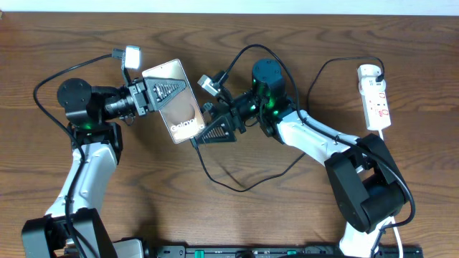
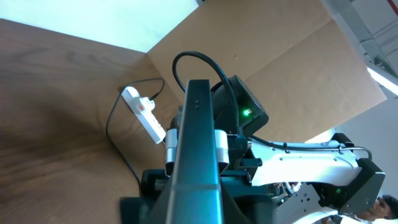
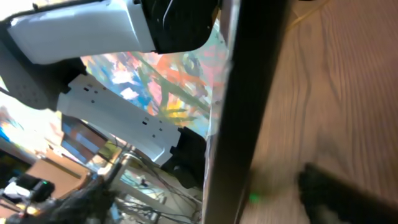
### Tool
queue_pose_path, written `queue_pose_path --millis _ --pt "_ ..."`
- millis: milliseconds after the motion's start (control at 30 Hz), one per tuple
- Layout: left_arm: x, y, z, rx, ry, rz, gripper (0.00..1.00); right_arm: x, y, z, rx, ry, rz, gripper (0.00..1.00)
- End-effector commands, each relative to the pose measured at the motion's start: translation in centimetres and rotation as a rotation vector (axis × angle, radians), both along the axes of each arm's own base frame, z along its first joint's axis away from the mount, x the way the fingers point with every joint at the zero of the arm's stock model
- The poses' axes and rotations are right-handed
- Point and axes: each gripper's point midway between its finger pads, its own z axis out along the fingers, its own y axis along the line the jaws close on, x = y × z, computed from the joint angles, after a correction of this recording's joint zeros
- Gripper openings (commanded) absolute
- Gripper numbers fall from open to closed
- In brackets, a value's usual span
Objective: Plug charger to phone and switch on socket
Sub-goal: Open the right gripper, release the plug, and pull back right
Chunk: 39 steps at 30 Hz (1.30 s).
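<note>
My left gripper (image 1: pixel 159 92) is shut on the phone (image 1: pixel 183 115) and holds it tilted above the table, with the "Galaxy" lettering at its lower end. In the left wrist view the phone (image 2: pixel 196 149) shows edge-on between the fingers. My right gripper (image 1: pixel 214 132) is at the phone's lower end and is open, having let go of the plug tip of the charger (image 1: pixel 237 188), whose thin black cable loops over the table. In the right wrist view the phone's dark edge (image 3: pixel 249 106) fills the middle and the plug tip is hidden. The white socket (image 1: pixel 374 97) lies at the far right; it also shows in the left wrist view (image 2: pixel 146 114).
The charger cable runs back up to the top end of the socket. A brown cardboard panel (image 2: pixel 273 56) stands beyond the table. The arm bases sit along the front edge, with a black rail (image 1: pixel 272 251) between them.
</note>
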Motion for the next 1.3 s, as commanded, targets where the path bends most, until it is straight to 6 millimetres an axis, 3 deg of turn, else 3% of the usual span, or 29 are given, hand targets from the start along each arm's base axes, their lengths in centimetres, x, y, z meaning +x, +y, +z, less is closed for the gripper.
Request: queue_pose_path --millis 0,267,500,700,900,1267 --pt "-0.4 -0.1 0.2 0.011 -0.03 -0.022 0.07 0.2 -0.1 1.3 0.021 -0.034 -0.001 0.99" --pt "0.1 0.7 0.2 0.008 -0.024 0.014 0.07 0.2 -0.1 1.3 0.021 -0.034 -0.002 0.99" --pt "3.1 5.5 -1.1 -0.037 0.114 0.243 0.07 0.3 -0.3 1.3 0.021 -0.033 -0.002 0.99" --pt "2.3 9.2 -1.3 -0.038 0.127 0.275 0.07 0.6 -0.5 1.3 0.021 -0.034 -0.011 0.99" --pt "0.8 11.2 -1.4 -0.033 0.13 0.248 0.07 3.1 -1.8 1.1 0.007 -0.015 -0.099 0.99" --pt "1.4 12.1 -4.1 -0.083 0.25 0.346 0.07 9.5 -6.9 -1.9 -0.148 0.259 -0.364 0.99"
